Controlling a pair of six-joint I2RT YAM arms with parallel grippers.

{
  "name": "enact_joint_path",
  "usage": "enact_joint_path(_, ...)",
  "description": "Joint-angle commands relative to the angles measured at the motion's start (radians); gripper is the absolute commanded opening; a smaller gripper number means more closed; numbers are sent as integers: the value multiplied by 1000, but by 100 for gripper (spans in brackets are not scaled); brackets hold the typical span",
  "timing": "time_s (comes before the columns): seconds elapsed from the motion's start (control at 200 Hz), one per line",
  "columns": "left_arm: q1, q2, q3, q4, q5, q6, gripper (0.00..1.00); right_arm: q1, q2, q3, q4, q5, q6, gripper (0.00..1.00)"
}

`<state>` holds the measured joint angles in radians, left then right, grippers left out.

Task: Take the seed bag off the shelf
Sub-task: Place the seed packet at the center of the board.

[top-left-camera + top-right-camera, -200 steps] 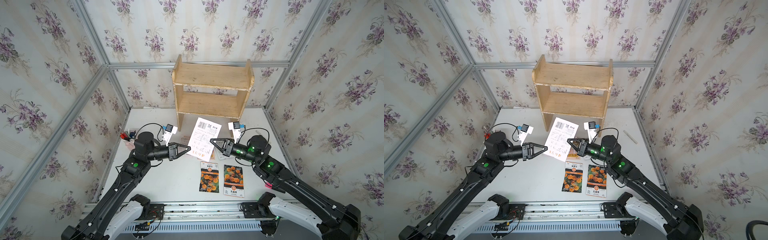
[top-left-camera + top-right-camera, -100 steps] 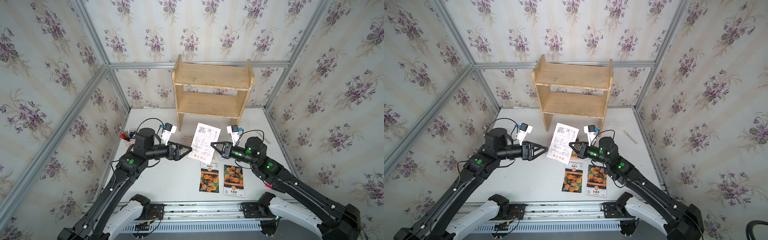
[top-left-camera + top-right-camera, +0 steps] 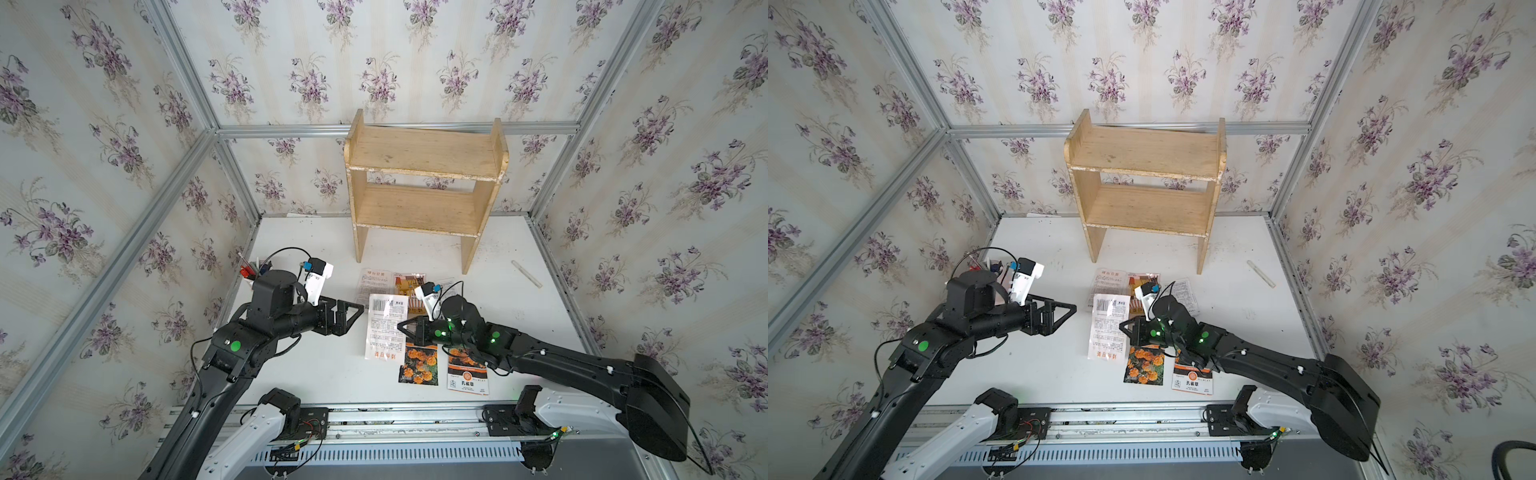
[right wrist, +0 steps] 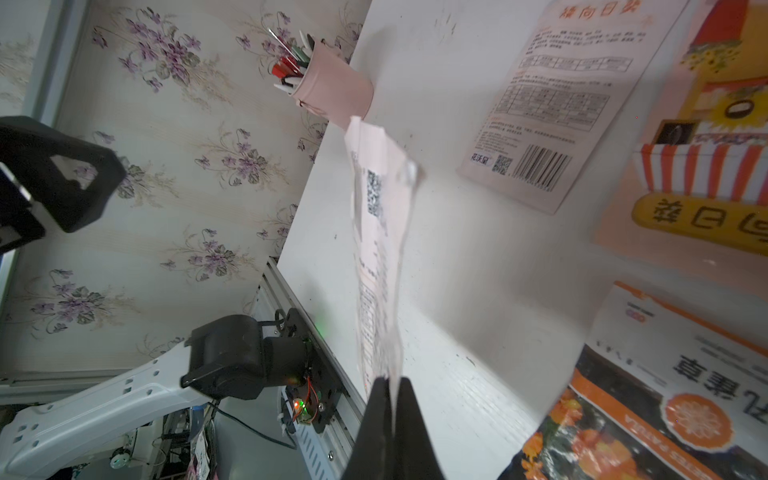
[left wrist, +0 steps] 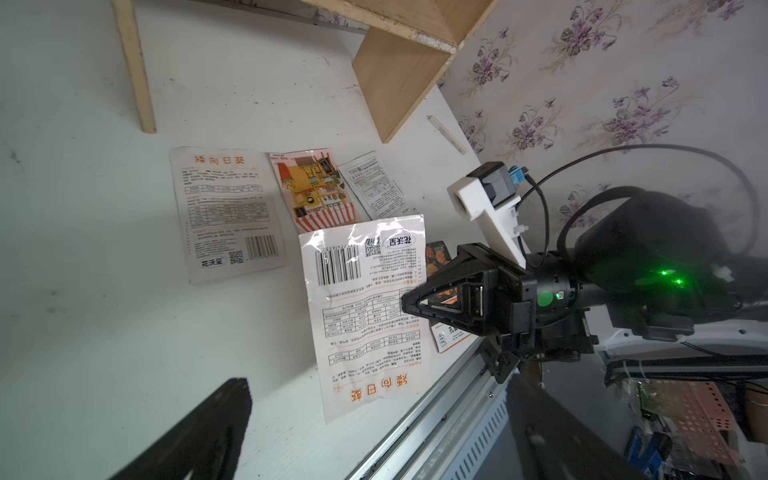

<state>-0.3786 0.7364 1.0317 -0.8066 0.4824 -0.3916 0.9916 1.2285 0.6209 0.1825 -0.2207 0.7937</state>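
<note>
The right gripper (image 4: 390, 384) is clamped narrow on the right edge of the seed bag (image 3: 386, 326), which now hangs from it alone. The left gripper (image 3: 358, 311), closed at the bag's left edge 1 second ago, has sprung wide and drawn back left, clear of it. The bag has also come nearer, away from the shelf (image 3: 419, 208). Its 2 tiers stand bare, so I judge the removal done and only the set-down left.

The bag appears held just above the table (image 3: 316, 365), left of 2 marigold packets (image 3: 419, 365) and near of 3 other packets (image 5: 226, 212) lying flat. It is glossy white and crinkled, back side up, showing a barcode, QR code, printed tables, and orange characters at its near end.
</note>
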Motion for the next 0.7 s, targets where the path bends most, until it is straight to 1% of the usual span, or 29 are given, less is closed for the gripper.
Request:
enact_joint_path(0.0, 0, -60, -5, -30, -113, 40, 100, 47, 80, 25, 121, 49, 32, 0)
enact_joint_path(0.02, 1, -71, -5, -34, -118, 42, 100, 54, 97, 29, 128, 53, 35, 0)
enact_joint_path(0.035, 1, -78, -5, -37, -151, 43, 100, 60, 111, 34, 133, 56, 38, 0)
enact_joint_path(0.07, 1, -96, -4, -44, -173, 53, 100, 71, 139, 44, 140, 65, 48, 0)
enact_joint_path(0.125, 1, -116, 6, -67, -188, 76, 100, 83, 181, 57, 150, 71, 62, 0)
enact_joint_path(0.24, 1, -148, 13, -105, -223, 80, 100, 102, 251, 72, 170, 86, 94, 0)
enact_joint_path(0.51, 1, -169, -14, -129, -225, 73, 100, 116, 404, 124, 141, 90, 140, 0)
enact_joint_path(0.694, 1, -172, -22, -131, -228, 72, 100, 117, 468, 169, 51, 116, 145, 0)
